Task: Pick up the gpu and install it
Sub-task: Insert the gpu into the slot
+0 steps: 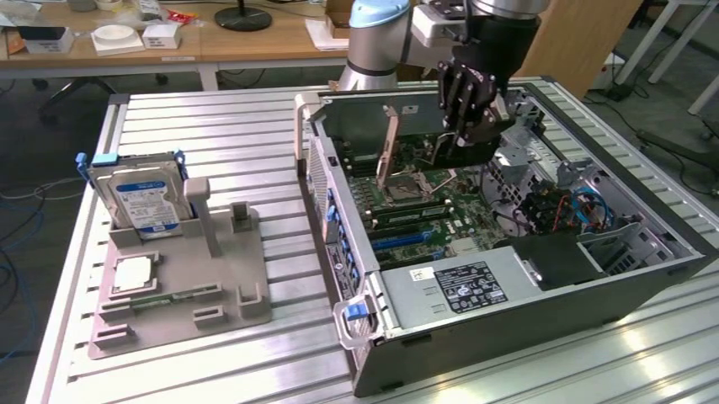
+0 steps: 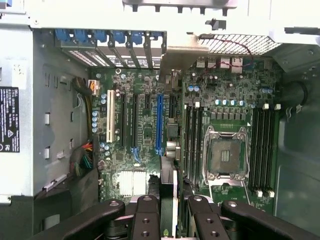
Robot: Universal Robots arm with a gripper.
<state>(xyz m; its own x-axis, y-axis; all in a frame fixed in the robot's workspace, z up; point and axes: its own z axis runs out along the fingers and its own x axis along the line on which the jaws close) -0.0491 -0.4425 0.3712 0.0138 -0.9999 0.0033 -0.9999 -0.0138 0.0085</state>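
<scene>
Black jointed gripper (image 2: 168, 207) clamps the thin black rectangular gpu card (image 2: 169, 172) edge-on between its fingers (image 2: 146, 214), hovering above the green motherboard (image 2: 145, 125) inside the open grey metal computer case (image 1: 528, 328).

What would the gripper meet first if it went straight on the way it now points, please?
Probably the motherboard in the open case, near its blue slot; the gpu held in the gripper would touch first, though depth is unclear.
</scene>
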